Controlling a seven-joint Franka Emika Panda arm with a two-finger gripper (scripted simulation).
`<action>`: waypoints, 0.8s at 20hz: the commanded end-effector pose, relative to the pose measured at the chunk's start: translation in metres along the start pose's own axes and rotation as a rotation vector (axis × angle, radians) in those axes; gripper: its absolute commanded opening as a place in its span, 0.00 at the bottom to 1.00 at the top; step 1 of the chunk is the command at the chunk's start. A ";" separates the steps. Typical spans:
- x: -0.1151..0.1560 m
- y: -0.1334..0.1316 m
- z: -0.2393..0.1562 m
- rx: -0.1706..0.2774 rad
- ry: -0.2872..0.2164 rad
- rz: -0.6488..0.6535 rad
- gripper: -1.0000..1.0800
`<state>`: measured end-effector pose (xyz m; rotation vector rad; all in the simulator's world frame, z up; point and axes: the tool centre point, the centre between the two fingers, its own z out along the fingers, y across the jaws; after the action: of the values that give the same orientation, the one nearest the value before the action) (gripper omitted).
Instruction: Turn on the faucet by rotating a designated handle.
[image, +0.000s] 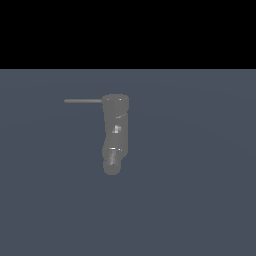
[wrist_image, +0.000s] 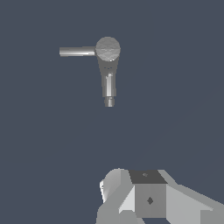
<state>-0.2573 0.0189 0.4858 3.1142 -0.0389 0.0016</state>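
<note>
Exterior view sits off the arm, looking down at a slant on the faucet (image: 115, 132), mid-distance, its handle (image: 83, 101) sticking out toward the exterior view's left. Wrist view hangs well above the faucet (wrist_image: 107, 70), facing straight down. Both views share faucet, handle (wrist_image: 77, 51) and surrounding worktop (wrist_image: 175, 87).

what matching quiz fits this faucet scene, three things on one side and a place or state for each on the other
Things:
1. thin straight grey rod handle
2. dull grey chunky faucet body
3. white robot gripper

Descriptions:
A. seen only in the wrist view, apart from the faucet
B. bent cylinder with a ribbed nozzle end
C. sticks out sideways from the round cap

Pairs: 1-C, 2-B, 3-A
</note>
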 end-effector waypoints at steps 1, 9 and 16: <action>0.002 -0.006 0.005 0.000 -0.001 0.027 0.00; 0.012 -0.035 0.030 0.003 -0.003 0.162 0.00; 0.027 -0.065 0.057 0.006 -0.006 0.309 0.00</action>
<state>-0.2321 0.0752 0.4332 3.0840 -0.4678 -0.0011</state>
